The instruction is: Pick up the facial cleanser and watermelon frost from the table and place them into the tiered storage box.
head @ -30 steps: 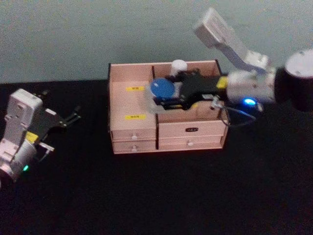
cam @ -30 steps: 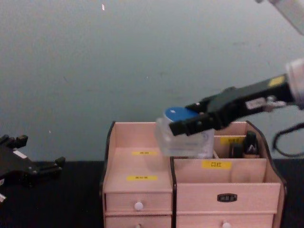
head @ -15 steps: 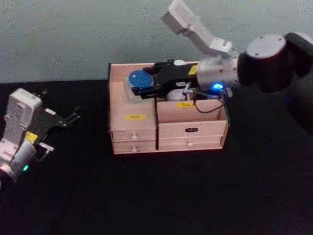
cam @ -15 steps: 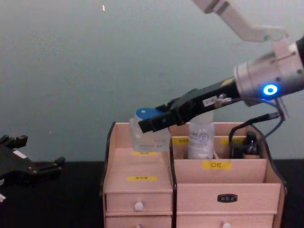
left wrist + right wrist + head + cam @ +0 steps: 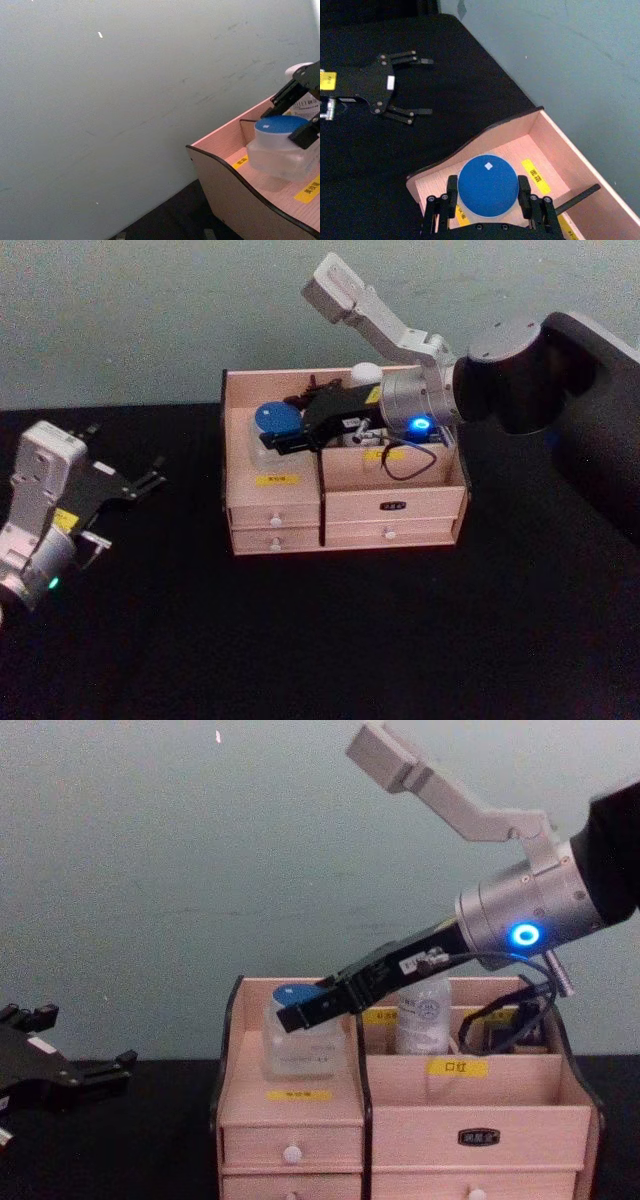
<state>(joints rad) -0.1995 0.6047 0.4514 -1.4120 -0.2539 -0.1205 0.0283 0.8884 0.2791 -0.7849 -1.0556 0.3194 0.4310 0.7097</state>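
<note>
A clear jar with a blue lid sits low in the left rear compartment of the tiered storage box. My right gripper is shut on the jar, with fingers on both sides of the lid. From the chest the jar is still held in the gripper, behind a yellow label. A white-capped bottle stands in the right rear compartment. I cannot tell which of the two is the facial cleanser and which the watermelon frost. My left gripper is parked open above the table, left of the box.
The box stands on a black table against a grey wall. A small dark bottle stands in its far right rear compartment. Two rows of white-knobbed drawers face me. My right arm reaches over the box from the right.
My right gripper has carried the jar left from over the box's middle to the left rear compartment and lowered it in. The left arm has stayed still.
</note>
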